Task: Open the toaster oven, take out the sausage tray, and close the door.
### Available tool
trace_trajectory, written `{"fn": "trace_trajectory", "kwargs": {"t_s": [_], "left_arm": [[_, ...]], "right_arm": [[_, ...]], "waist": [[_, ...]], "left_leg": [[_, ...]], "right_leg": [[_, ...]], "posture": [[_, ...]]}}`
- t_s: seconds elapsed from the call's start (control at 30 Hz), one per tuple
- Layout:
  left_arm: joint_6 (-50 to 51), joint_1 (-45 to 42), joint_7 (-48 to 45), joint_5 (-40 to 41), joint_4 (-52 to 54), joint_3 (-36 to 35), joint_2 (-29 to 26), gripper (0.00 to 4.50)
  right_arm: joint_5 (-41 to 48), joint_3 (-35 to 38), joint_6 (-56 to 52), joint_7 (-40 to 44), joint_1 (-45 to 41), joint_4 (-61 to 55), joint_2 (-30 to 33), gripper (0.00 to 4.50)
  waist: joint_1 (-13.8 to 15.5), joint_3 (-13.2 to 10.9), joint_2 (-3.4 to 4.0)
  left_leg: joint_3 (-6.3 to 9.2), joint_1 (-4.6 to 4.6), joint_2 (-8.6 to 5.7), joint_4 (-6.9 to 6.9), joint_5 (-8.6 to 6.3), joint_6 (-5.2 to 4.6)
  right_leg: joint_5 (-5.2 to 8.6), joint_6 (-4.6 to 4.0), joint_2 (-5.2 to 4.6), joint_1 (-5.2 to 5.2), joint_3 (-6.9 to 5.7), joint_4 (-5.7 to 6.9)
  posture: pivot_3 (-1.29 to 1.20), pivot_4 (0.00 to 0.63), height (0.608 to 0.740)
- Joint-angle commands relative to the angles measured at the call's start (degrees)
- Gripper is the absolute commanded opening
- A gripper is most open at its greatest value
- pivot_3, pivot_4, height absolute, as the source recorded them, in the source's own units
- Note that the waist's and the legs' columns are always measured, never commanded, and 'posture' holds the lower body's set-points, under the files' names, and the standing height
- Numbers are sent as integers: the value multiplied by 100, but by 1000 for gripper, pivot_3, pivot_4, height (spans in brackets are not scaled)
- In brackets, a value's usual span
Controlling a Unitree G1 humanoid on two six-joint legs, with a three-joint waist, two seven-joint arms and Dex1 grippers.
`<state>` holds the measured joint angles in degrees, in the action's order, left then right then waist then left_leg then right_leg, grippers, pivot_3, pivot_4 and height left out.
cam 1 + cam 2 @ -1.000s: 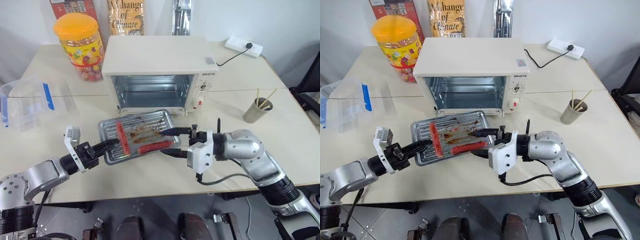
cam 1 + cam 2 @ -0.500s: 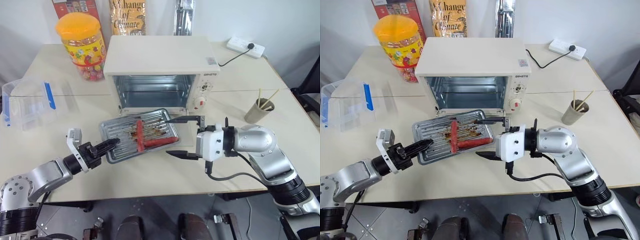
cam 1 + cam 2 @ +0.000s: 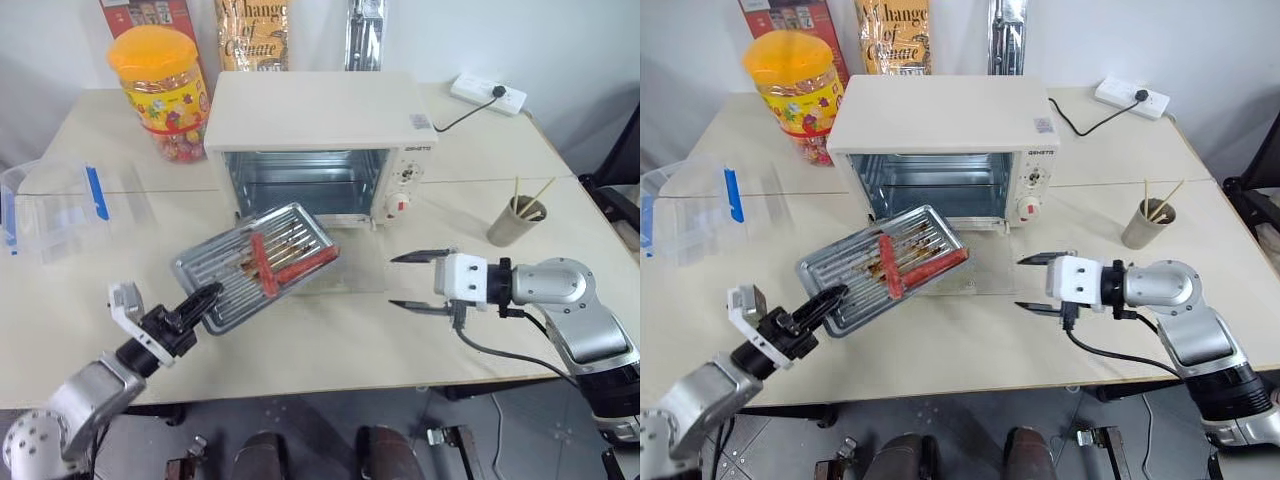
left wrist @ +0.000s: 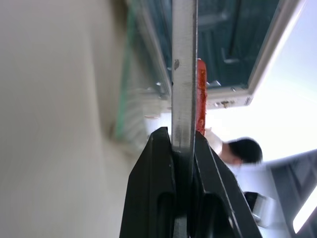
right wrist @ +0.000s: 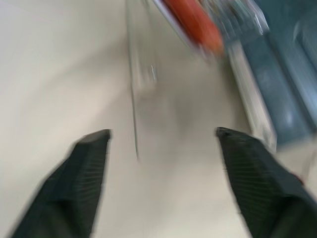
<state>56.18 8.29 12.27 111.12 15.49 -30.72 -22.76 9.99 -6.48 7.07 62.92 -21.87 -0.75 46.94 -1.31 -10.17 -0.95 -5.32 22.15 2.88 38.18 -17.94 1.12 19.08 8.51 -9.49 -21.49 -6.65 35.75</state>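
The cream-white toaster oven [image 3: 318, 128] stands at the back of the table with its cavity showing. Its glass door [image 3: 356, 272] lies folded down flat in front. The silver sausage tray [image 3: 228, 272] hangs tilted over the table to the left of the door, far end raised, with red sausages [image 3: 292, 266] across it. My left gripper [image 3: 200, 300] is shut on the tray's near corner; in the left wrist view its fingers [image 4: 158, 193] clamp the tray's rim [image 4: 184, 84]. My right gripper [image 3: 410, 282] hovers open and empty to the right of the door.
A yellow-lidded candy jar [image 3: 160, 92] stands left of the oven. A clear plastic box [image 3: 55, 208] with a blue clasp sits at the far left. A cup with chopsticks [image 3: 515, 222] is on the right, and a power strip [image 3: 487, 92] with its cord lies behind.
My right gripper left the tray's right edge and swung away to the right. The left gripper pulled back with the tray, which tipped and turned; the sausages shifted on it.
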Motion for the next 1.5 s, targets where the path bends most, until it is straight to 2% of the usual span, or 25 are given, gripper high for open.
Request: {"fn": "trace_trajectory", "kwargs": {"t_s": [0.03, 0.23, 0.27, 0.5, 0.77, 1.1, 1.17, 1.33, 1.5], "left_arm": [[-453, 394, 62, 188, 768, -331, 258, 0], [-1088, 1396, 16, 188, 1439, -681, 582, 0], [-1198, 1519, -12, 188, 1519, -724, 632, 0], [-1929, 2189, -129, 188, 1850, -1111, 985, 0], [-2311, 2169, -103, 188, 1598, -1394, 1185, 0], [-2012, 2151, -207, 188, 1260, -1459, 971, 0], [-1859, 2073, -216, 188, 1141, -1427, 860, 0], [-1507, 1856, -163, 188, 925, -1291, 688, 0], [-912, 1727, -291, 188, 613, -1153, 214, 0]], "right_arm": [[-63, 48, 480, 77, -23, 394, -125, 2069], [-296, -104, 946, 61, -263, 1343, -520, 112], [-355, -137, 1046, 58, -321, 1511, -586, 29], [-580, -329, 1515, 11, -708, 2476, -1130, 29], [-438, -403, 1506, 88, -1048, 2584, -1675, 29], [435, 123, 75, 116, -1675, 1688, -1708, 29], [548, 245, -164, 104, -2031, 1671, -1699, 29], [549, 407, -270, 52, -2610, 1908, -1726, 29], [582, 531, -310, -55, -3071, 2158, -1769, 29]], "waist": [[12, 0, 0], [2, 0, 1], [1, -1, 3], [2, -1, 3], [-14, 0, 2], [-8, 0, 2], [-13, -2, 4], [-12, -1, 4], [-22, -2, 4]], "left_leg": [[-1, 0, 0, 5, 0, 0], [-8, 0, 0, 12, -1, -3], [-10, -1, 0, 12, -1, -3], [-11, 1, 0, 17, -1, -3], [-9, 1, 2, 18, -1, -3], [-8, 5, 2, 18, -3, -6], [-8, 5, 2, 16, -3, -6], [-10, 5, 2, 12, -3, -7], [-10, 5, 2, 8, -3, -6]], "right_leg": [[1, -1, 0, 0, 1, 1], [2, -4, 0, 11, 11, -21], [2, -4, 1, 11, 10, -20], [4, -7, 2, 11, 13, -22], [6, -11, 4, 9, 11, -19], [6, -11, 4, 8, 12, -20], [6, -11, 4, 7, 12, -20], [6, -11, 4, 2, 12, -16], [5, -10, 4, 0, 12, -12]], "posture": [[0, 150, 740], [0, 150, 740], [0, 150, 740], [0, 150, 740], [0, 150, 740], [0, 150, 740], [0, 150, 740], [0, 150, 740], [0, 150, 740]]}}
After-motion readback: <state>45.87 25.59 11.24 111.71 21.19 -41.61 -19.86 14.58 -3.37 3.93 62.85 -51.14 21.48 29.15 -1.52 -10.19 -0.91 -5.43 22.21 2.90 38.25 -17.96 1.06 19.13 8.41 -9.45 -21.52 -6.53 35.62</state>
